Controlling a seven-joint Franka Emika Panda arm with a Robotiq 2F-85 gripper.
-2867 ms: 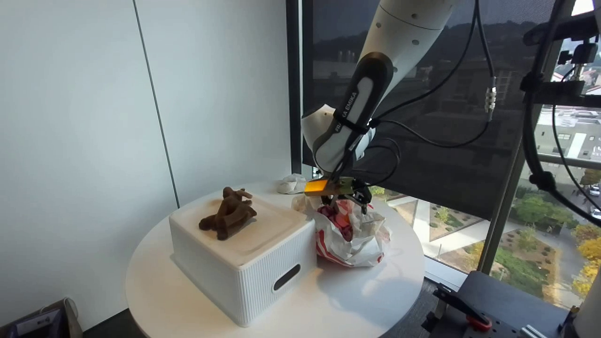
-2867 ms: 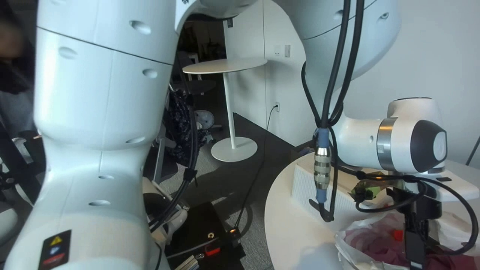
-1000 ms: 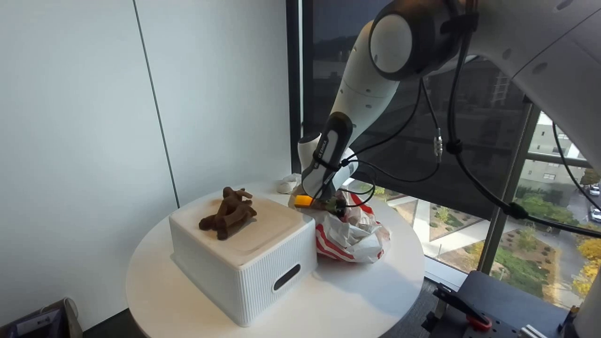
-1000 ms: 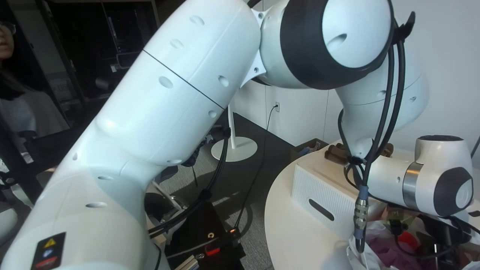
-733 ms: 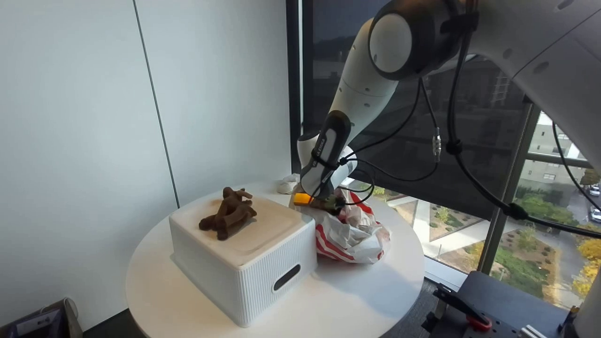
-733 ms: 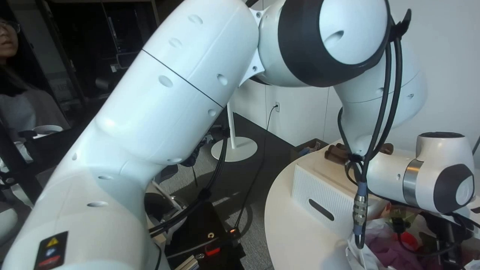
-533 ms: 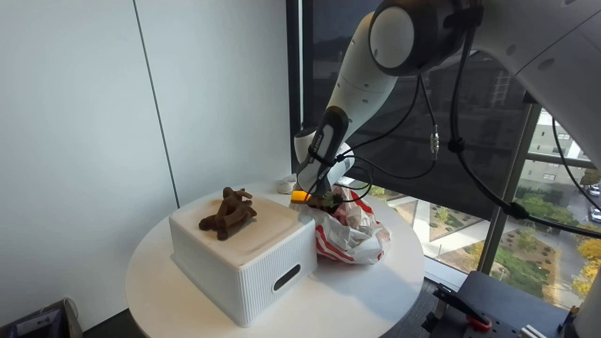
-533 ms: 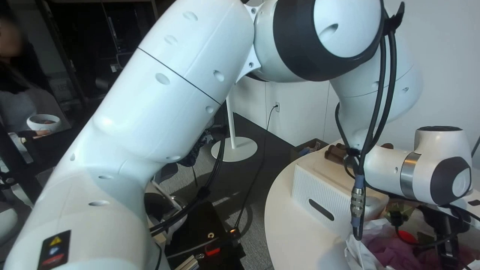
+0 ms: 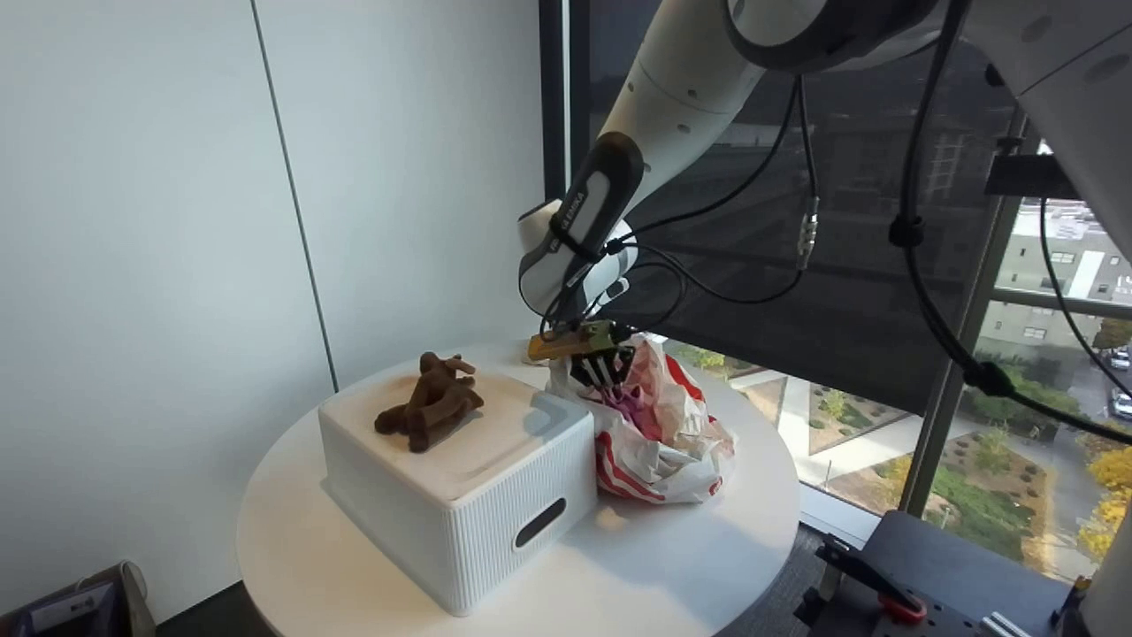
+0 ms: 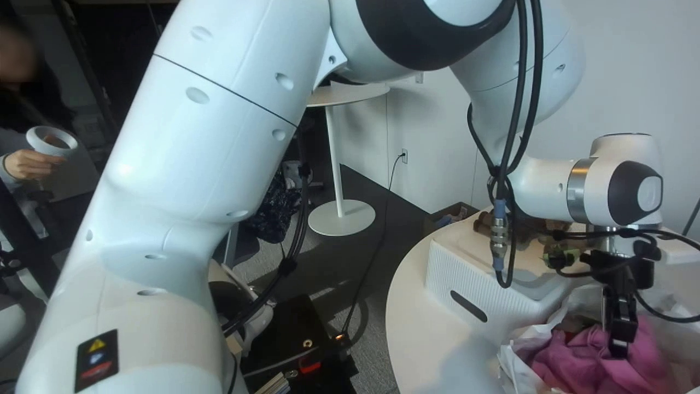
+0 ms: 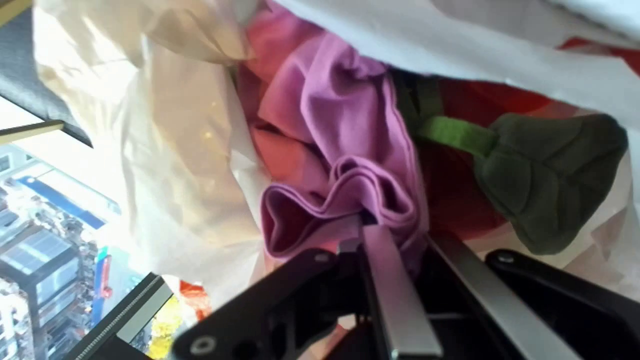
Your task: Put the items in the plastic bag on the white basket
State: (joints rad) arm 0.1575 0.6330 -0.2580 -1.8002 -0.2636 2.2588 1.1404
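Wrist view, lower centre: fingers clamped on pink cloth. Lumpy brown toy on white rectangular box, left in an exterior view.

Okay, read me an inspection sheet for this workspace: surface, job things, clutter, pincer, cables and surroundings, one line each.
Surface: round white table, partly in shadow.
Job things: brown toy lying on top of the white basket; plastic bag beside the basket, open, with a pink cloth and a green leaf-like piece in it; other contents partly hidden.
Clutter: open dark box beyond the table's edge.
Pincer: shut on a fold of the pink cloth.
Cables: black cables hanging in loops from the arm, with a metal connector.
Surroundings: window with a dark shade; white wall; person in an exterior view.
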